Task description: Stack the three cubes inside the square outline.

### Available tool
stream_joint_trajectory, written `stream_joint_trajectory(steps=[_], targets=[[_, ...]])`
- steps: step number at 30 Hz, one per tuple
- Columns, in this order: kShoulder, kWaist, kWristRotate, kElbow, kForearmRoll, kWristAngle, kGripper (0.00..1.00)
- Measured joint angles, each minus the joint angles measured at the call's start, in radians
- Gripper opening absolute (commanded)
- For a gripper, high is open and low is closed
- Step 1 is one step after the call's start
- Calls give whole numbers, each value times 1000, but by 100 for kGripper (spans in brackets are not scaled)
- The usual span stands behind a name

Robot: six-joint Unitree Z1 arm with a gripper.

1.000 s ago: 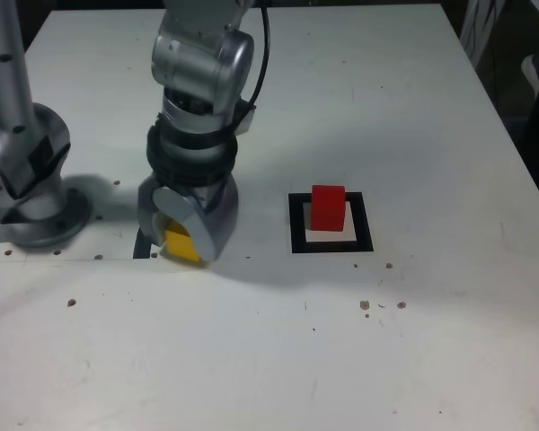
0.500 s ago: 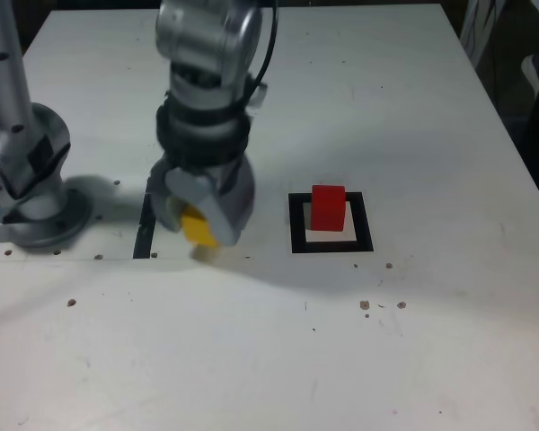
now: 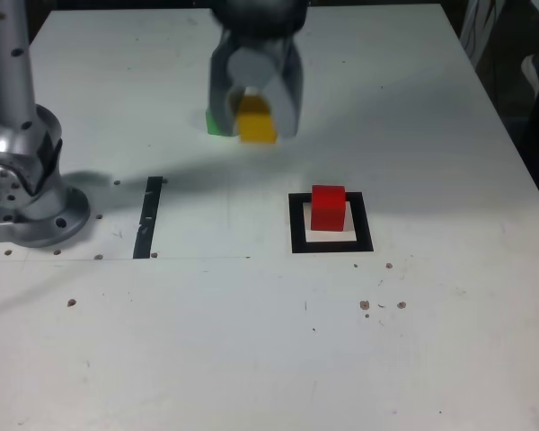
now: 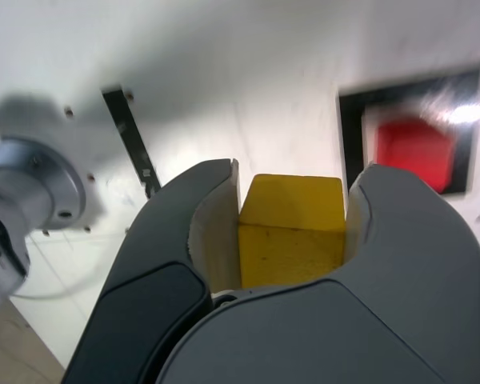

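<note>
My gripper (image 3: 254,112) hangs high above the table, shut on the yellow cube (image 3: 256,125), which fills the space between the two fingers in the wrist view (image 4: 292,228). The red cube (image 3: 328,207) sits inside the square outline (image 3: 331,242) toward the exterior view's right, also seen blurred from the wrist camera as the red cube (image 4: 416,152) within the outline (image 4: 351,136). The green cube (image 3: 216,122) peeks out behind the gripper, mostly hidden by it.
The arm's metal base (image 3: 27,193) stands at the exterior view's left. A narrow black strip (image 3: 148,229) lies on the white table (image 3: 269,341) between the base and the outline. Small dark specks dot the table's near part.
The gripper has lifted the yellow cube off the table near the black strip and carried it up and toward the exterior view's right. The red cube has stayed put.
</note>
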Motion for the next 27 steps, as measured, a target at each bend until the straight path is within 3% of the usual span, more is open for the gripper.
stream_joint_trajectory(steps=[2, 6, 16, 21, 27], targets=[[19, 17, 15, -64, 17, 26, 34], [53, 25, 21, -166, 19, 28, 34], [145, -73, -62, -166, 20, -48, 34], [219, -133, -123, -215, 18, -67, 34], [268, -103, -134, -250, 20, -77, 34]])
